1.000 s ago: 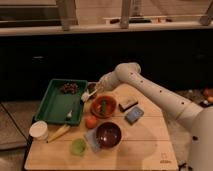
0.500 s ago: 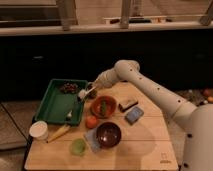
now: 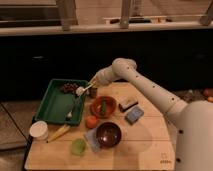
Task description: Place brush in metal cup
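Landmark: the orange bowl (image 3: 103,106), near the middle of the wooden desk (image 3: 145,150).

Nearest to us, in front of that bowl, we note a dark brown bowl (image 3: 108,134) sitting on a pale blue cloth (image 3: 92,138). To the front-left of the orange bowl sits a small green cup (image 3: 78,146), and further left a white cup (image 3: 39,130) at the desk's left edge. A yellow-handled utensil (image 3: 59,133) lies just right of the white cup.

Touching the orange bowl's front-left side we see a small orange fruit (image 3: 91,121). Right of the bowl, a blue sponge (image 3: 134,115) lies near, with a dark-sided block (image 3: 128,103) just behind it.

Left of the orange bowl sits a green tray (image 3: 54,105), holding a fork-like utensil (image 3: 72,111) and a dark cluster (image 3: 68,88) at its far end.

Behind the orange bowl stands the metal cup (image 3: 93,92), small and grey. Just above and left of it, the pincer (image 3: 93,83) is clamped on the handle of the brush (image 3: 83,89). The white head of the brush points left, over the tray's right rim, beside the cup and not in it.

The white arm (image 3: 150,90) reaches in from the right.
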You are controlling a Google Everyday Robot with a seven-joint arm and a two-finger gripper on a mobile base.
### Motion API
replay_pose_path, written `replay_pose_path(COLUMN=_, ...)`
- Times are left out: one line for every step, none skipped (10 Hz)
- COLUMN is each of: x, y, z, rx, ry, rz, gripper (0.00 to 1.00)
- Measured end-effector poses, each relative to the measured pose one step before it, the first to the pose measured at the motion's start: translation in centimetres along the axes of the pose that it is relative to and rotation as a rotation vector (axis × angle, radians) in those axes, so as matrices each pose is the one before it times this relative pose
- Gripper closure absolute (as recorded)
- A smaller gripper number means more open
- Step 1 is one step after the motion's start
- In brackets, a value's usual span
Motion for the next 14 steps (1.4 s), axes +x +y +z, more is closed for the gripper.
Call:
replay_pose_path(x=0.506, y=-0.416, z=0.352, rx=0.00675, ry=0.00049, rz=0.00436, gripper=0.96)
replay_pose_path(x=0.344, y=-0.260, z=0.363, rx=0.00442, ry=-0.00251, rz=0.00623, gripper=0.96)
replay_pose_path(x=0.584, y=0.147, z=0.007, rx=0.00295, ry=0.00424, rz=0.01128, gripper=0.93)
replay_pose_path(x=0.311, y=0.037, z=0.084, rx=0.00213, ry=0.00184, rz=0.00731, gripper=0.87)
replay_pose_path(x=0.148, y=0.004, z=0.309, rx=0.00227, ry=-0.00238, rz=0.01045, gripper=0.75)
replay_pose_path(x=0.343, y=0.284, z=-0.003, rx=0.00157, ry=0.00207, rz=0.01192, gripper=0.65)
replay_pose_path(x=0.410, y=0.301, z=-0.152, rx=0.00378, ry=0.00359, rz=0.01237, gripper=0.55)
replay_pose_path(x=0.339, y=0.257, z=-0.073, rx=0.00392, ry=0.00205, rz=0.01097, gripper=0.45)
replay_pose_path(x=0.298, y=0.205, z=-0.078, rx=0.00410, ry=0.00096, rz=0.00957, gripper=0.34)
replay_pose_path(x=0.350, y=0.279, z=-0.097, rx=0.00287, ry=0.00250, rz=0.00863, gripper=0.25)
replay_pose_path(x=0.222, y=0.184, z=-0.056, rx=0.00259, ry=0.00097, rz=0.00654, gripper=0.21)
replay_pose_path(x=0.307, y=0.297, z=0.042, rx=0.00202, ry=-0.00030, rz=0.01012, gripper=0.20)
replay_pose_path(x=0.133, y=0.111, z=0.078, rx=0.00069, ry=-0.00114, rz=0.00504, gripper=0.20)
replay_pose_path(x=0.064, y=0.100, z=0.097, rx=-0.00157, ry=-0.00162, rz=0.00286, gripper=0.20)
